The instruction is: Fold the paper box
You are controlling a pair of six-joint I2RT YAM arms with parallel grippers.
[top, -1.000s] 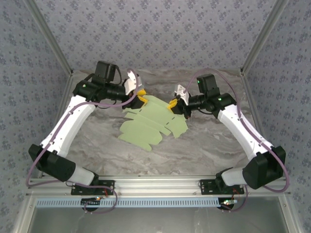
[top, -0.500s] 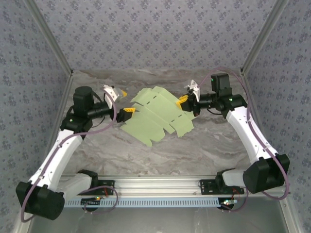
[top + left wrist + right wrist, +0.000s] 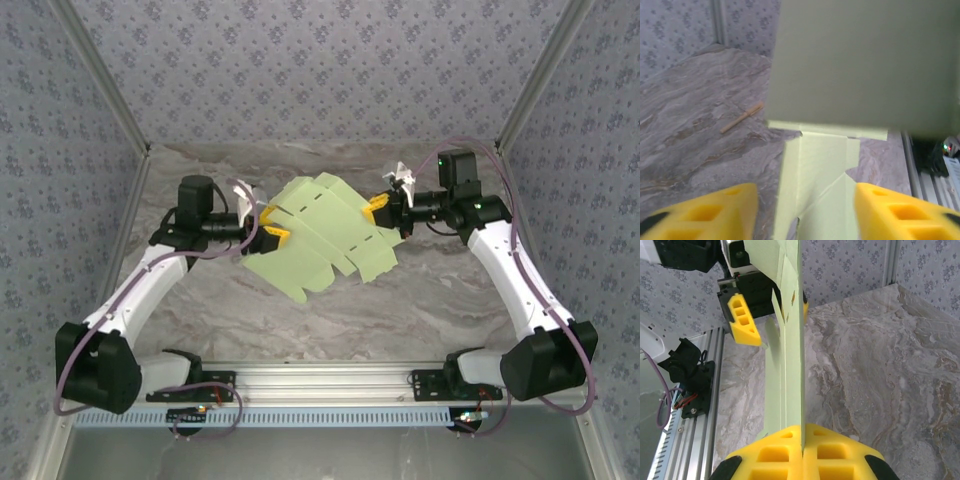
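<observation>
**Box at an early stage of folding.** The box (image 3: 325, 235) is shown as a flat die-cut sheet. It is held tilted in the air over the middle of the table (image 3: 430, 300), spanned between the two grippers.

Creases and slots are visible. The panels lie nearly in one plane, with only slight bends along some creases. No wall is raised and no flap is tucked. The task is therefore judged to be near its start: raising the walls, tucking the flaps and closing the lid are all left to do.

The right gripper (image 3: 802, 437) is clamped on the sheet's right edge, the card being pinched between fingers pressed together. The left gripper (image 3: 805, 200) is set at the sheet's left edge. Its fingers are apart, one on each side of a narrow flap, and no pinch on the flap is seen.

No container is formed yet, so nothing is held in one. A stick (image 3: 742, 117) lies on the table, apart from the sheet.
</observation>
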